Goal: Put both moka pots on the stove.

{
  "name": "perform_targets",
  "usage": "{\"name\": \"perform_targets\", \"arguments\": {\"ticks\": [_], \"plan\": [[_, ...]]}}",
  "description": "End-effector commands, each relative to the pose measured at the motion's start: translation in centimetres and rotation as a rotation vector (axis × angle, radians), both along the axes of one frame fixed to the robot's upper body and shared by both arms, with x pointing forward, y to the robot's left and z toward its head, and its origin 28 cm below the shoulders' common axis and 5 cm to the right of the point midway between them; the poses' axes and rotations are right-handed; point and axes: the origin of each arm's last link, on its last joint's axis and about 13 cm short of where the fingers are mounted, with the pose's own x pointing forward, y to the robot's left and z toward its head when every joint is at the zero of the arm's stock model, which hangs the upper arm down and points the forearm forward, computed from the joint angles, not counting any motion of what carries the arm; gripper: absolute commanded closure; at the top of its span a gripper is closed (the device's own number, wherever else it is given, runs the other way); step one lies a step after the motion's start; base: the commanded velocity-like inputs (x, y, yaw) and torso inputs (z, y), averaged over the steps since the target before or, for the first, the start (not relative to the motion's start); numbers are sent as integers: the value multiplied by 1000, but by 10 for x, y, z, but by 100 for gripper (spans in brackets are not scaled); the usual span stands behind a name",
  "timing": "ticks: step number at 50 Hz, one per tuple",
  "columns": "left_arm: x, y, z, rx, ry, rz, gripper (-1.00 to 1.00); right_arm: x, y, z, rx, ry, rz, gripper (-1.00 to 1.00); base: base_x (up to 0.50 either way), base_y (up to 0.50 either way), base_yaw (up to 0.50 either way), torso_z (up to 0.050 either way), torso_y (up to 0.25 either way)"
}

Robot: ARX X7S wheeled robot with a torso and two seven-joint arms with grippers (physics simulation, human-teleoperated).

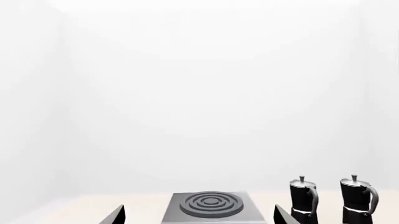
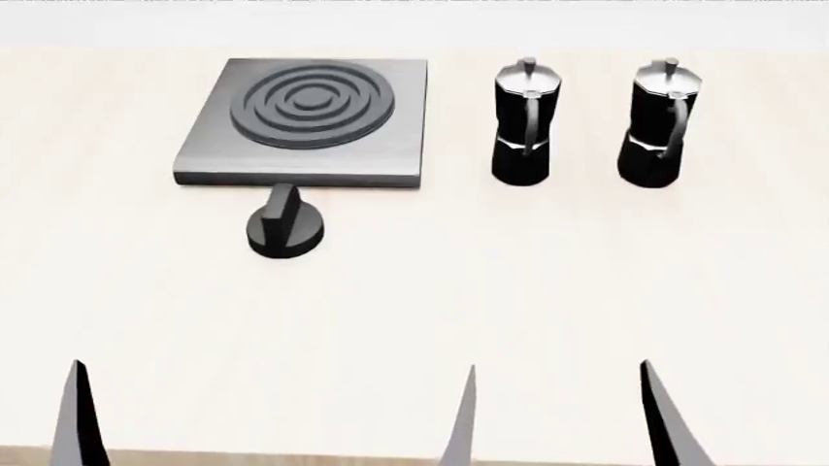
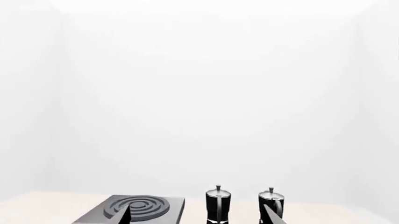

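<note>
Black, glossy and faceted, the two moka pots are standing upright side by side on the pale table [image 2: 545, 291]: the near pot [image 2: 525, 121] just right of the stove [image 2: 311, 121], the far pot [image 2: 665, 123] further right, a clear gap between them. Brushed-grey stove plate is carrying raised concentric rings; a round black dial knob [image 2: 285, 225] is sitting just in front of it. Wide bare tabletop is lying between pots and arms. Left gripper [image 2: 266, 417] and right gripper [image 2: 557, 417] are hovering at the table's near edge, fingers spread apart, holding nothing, both well short of the pots.
</note>
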Motion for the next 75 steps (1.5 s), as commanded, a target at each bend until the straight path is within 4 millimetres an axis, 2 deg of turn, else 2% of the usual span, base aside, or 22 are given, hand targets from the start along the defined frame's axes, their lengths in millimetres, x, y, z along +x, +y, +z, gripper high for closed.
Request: {"name": "perform_targets", "arguments": {"ticks": [1,75], "plan": [[-7,0,7,-3,-34,-4,-100,-5,0,7,7,-19,-1,-100,156,0,0,0,0],[-3,0,4,4,-23,5,-100,-2,1,1,-4,-1,-19,-100,156,0,0,0,0]]}}
